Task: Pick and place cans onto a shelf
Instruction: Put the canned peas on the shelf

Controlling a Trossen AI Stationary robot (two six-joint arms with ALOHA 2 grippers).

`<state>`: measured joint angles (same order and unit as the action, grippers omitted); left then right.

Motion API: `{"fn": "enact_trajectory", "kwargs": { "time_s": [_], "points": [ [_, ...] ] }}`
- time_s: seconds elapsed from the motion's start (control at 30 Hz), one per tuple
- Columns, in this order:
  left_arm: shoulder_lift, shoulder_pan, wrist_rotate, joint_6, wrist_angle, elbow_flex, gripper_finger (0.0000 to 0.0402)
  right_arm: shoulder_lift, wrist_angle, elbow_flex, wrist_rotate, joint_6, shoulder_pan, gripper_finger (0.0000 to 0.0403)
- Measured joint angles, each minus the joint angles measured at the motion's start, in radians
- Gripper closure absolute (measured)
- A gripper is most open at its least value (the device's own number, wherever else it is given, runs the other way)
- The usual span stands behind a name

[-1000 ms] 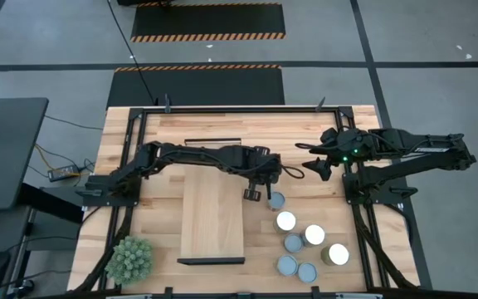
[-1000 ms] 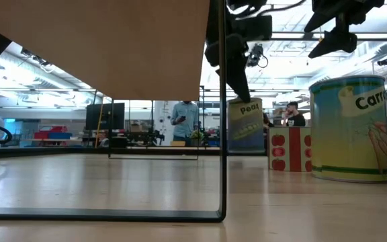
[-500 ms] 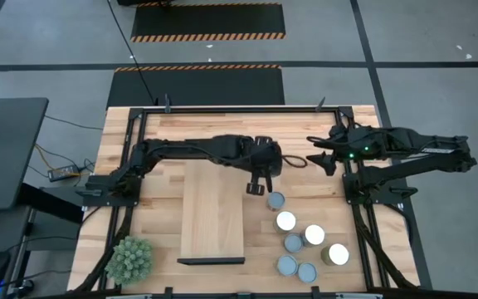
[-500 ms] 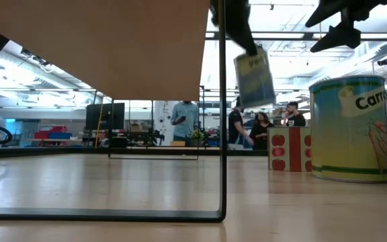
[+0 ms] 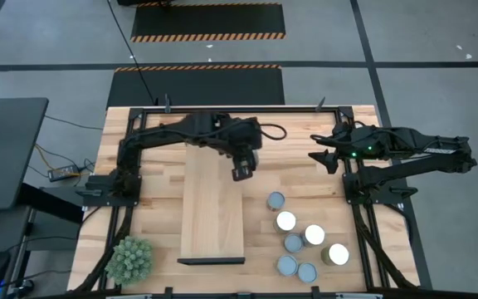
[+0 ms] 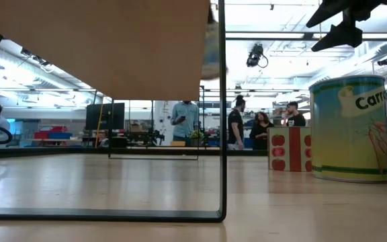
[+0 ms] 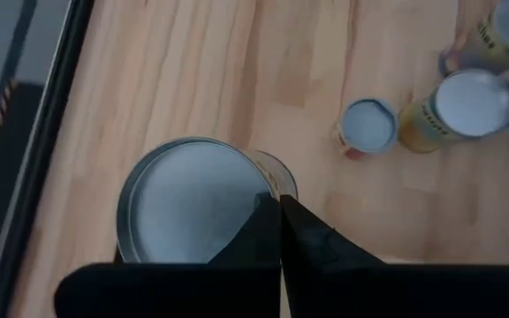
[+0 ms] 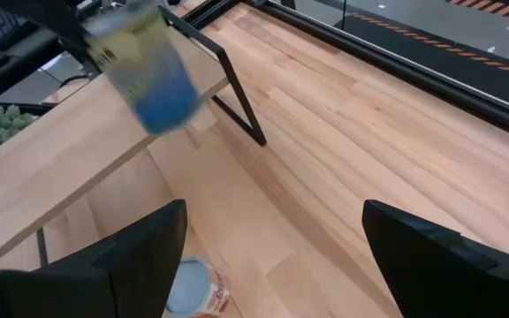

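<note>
My left gripper (image 5: 241, 172) hangs above the far right corner of the shelf (image 5: 212, 212) and is shut on a can (image 7: 193, 203) with a pale grey top. In the right wrist view that can (image 8: 144, 75) shows a blue and yellow label. Several more cans (image 5: 285, 221) stand upright on their bases on the table, right of the shelf. My right gripper (image 5: 318, 154) waits open in the air at the far right, with nothing between its fingers (image 8: 140, 256). My left gripper pinches the can by the rim of its top (image 7: 268, 181), the two fingers (image 7: 303, 238) shut together at one edge of the lid. They come from above, slanting down. The can hangs below them, tilted, clear of table and shelf.
The shelf is a raised board on thin dark legs (image 6: 222, 107). A spiky green plant (image 5: 129, 259) stands at the near left corner. A large can (image 6: 348, 128) fills the right of the low view. Bare tabletop (image 5: 305, 178) lies between the shelf and the right arm's base.
My left gripper has risen and gone toward the table's far edge and a little left, rolling its wrist on the way. The can has gone up with it, from low beside the shelf's right side to a height above the shelf board, and now hangs tilted.
</note>
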<state>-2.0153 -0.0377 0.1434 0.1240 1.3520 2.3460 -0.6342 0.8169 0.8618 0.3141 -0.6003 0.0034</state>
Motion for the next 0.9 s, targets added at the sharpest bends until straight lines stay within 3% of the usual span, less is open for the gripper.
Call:
{"fn": "enact_trajectory", "kwargs": {
  "time_s": [0.3,0.4,0.67,0.9],
  "points": [
    [0.070,-0.005,-0.004,0.315,0.229,-0.002,0.0401,-0.001,-0.008,0.000,0.008,0.021,0.000,0.0054],
    [0.067,-0.006,-0.028,0.402,0.224,-0.031,0.0401,-0.004,-0.027,0.000,0.022,0.028,0.000,0.0054],
    [0.030,-0.003,0.045,0.512,0.218,-0.031,0.0401,-0.017,-0.039,0.001,0.022,0.017,0.000,0.0054],
    [0.080,0.010,0.148,0.548,0.219,-0.030,0.0401,-0.020,-0.038,0.001,0.006,0.017,0.000,0.0054]
  ]
}}
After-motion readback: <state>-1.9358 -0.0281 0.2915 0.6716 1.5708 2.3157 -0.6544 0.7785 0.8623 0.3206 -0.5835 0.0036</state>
